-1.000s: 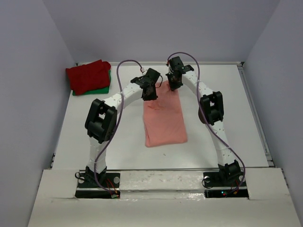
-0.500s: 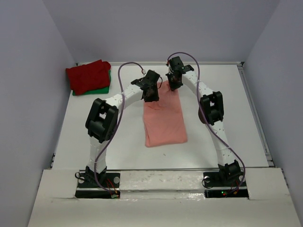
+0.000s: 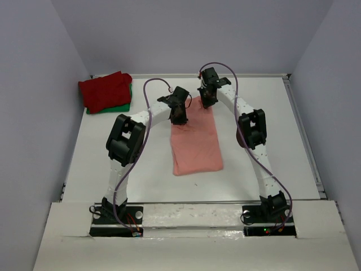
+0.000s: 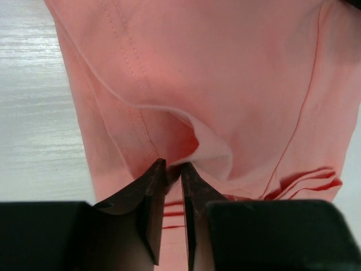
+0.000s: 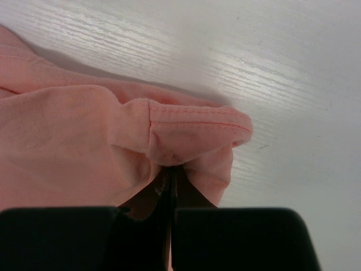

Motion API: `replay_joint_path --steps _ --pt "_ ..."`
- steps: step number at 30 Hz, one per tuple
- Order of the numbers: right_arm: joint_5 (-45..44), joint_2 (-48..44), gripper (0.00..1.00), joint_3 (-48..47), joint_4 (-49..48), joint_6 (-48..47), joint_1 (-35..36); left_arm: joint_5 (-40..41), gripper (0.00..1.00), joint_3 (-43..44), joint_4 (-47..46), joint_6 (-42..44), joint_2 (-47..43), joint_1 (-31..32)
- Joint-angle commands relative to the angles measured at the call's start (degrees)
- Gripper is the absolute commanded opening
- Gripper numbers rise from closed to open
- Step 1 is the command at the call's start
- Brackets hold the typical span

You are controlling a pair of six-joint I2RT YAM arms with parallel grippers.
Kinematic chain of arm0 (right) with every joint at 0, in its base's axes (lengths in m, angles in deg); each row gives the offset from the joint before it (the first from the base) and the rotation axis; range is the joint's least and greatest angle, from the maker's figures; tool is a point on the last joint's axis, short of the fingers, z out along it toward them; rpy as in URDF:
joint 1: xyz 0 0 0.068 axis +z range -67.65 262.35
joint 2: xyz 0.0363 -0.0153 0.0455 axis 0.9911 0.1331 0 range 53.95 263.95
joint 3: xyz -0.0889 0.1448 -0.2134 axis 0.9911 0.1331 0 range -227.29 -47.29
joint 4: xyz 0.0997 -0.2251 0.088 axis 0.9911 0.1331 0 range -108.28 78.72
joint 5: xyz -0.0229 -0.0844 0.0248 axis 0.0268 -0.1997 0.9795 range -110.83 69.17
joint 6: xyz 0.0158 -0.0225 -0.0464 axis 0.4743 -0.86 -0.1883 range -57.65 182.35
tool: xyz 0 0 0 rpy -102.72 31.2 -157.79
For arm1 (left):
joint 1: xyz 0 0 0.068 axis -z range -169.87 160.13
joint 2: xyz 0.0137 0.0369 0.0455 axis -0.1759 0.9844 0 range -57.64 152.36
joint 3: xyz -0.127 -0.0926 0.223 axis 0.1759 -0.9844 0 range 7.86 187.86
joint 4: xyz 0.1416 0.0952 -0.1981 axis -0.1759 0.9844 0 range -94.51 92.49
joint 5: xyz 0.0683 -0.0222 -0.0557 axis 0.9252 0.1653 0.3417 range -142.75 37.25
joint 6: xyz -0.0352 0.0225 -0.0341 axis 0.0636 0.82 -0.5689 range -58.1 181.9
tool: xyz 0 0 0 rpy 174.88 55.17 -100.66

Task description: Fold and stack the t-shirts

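Note:
The salmon-pink t-shirt (image 3: 196,142) lies as a long folded strip in the middle of the table. My left gripper (image 3: 178,116) is closing on its far left corner; the left wrist view shows the cloth (image 4: 225,84) pinched between the jaws. My right gripper (image 3: 206,103) is shut on the far right corner, with the hem (image 5: 192,127) bunched at the jaw tips. The dark red t-shirt (image 3: 105,90) lies folded at the far left, on top of the green t-shirt (image 3: 120,106), of which only an edge shows.
White table (image 3: 282,130) with grey walls on three sides. A raised rim (image 3: 304,135) runs along the right edge. The stack of two shirts sits in the far left corner.
The left arm's elbow has shifted slightly right and the left gripper has come down a little toward the cloth. The right arm has not moved.

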Motion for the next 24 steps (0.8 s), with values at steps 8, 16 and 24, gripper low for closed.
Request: replay_joint_path --steps 8,16,24 --pt "0.3 0.4 0.00 -1.6 1.0 -0.4 0.3 0.6 0.00 -3.7 0.4 -2.4 -4.7 0.0" --pt "0.6 0.5 0.00 -1.6 1.5 -0.2 0.3 0.0 0.00 -16.9 -2.5 -6.5 -11.5 1.5" --pt "1.2 0.5 0.00 -1.5 1.7 -0.1 0.3 0.2 0.00 -20.5 -4.0 -7.9 -11.4 2.3"
